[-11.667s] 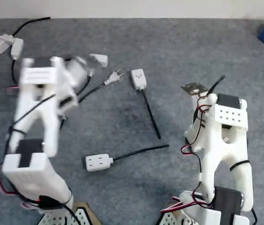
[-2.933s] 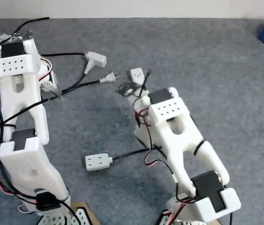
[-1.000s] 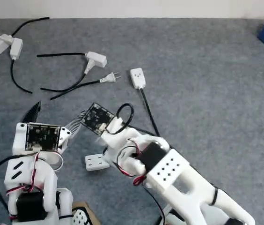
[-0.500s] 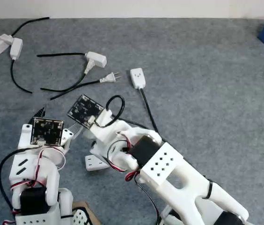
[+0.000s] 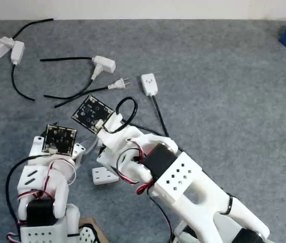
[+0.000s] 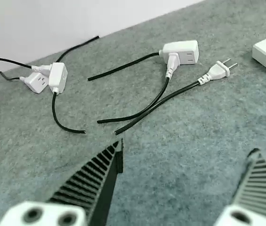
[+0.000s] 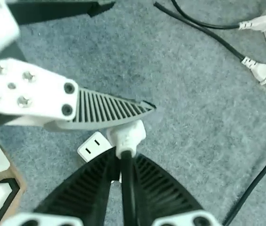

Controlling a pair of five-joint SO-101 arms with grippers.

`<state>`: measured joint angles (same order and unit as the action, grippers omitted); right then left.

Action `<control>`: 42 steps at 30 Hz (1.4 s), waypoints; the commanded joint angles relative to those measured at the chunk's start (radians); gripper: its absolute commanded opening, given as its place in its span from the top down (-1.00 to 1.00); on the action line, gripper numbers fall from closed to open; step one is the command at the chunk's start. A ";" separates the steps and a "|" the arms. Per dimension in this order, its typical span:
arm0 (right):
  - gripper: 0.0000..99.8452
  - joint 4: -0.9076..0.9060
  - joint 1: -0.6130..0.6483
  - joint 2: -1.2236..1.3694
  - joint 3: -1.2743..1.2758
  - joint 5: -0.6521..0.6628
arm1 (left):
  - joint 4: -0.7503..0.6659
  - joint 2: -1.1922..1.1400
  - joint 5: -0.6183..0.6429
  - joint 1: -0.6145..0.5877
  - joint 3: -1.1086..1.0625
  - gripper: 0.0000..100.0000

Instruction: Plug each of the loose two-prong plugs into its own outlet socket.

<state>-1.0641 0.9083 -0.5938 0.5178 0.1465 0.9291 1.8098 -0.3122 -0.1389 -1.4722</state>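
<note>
With a plug (image 7: pixel 94 147) clamped at its cord end in the right tool (image 7: pixel 123 157), the loose plug (image 6: pixel 216 71), well ahead of the wide-open left tool (image 6: pixel 187 148), was judged due to be fetched next.

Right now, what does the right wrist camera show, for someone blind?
The right pincer holds a black cord where it joins a white plug. The left pincer is open close by, and a loose two-prong plug lies farther off.
</note>
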 commanded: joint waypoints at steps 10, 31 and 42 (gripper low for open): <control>0.98 -0.122 0.004 -0.004 -0.061 0.046 | -0.049 0.005 -0.015 -0.077 -0.010 0.21; 0.83 -0.282 -0.163 -0.007 0.042 0.181 | -0.183 0.002 0.066 -0.556 -0.007 0.21; 0.44 -0.335 -0.119 0.018 -0.068 0.132 | 0.124 0.001 -0.029 -0.871 0.031 0.20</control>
<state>-1.4262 0.7656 -0.5953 0.4979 0.3537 0.8707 1.8082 -0.2493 -1.0273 -1.4968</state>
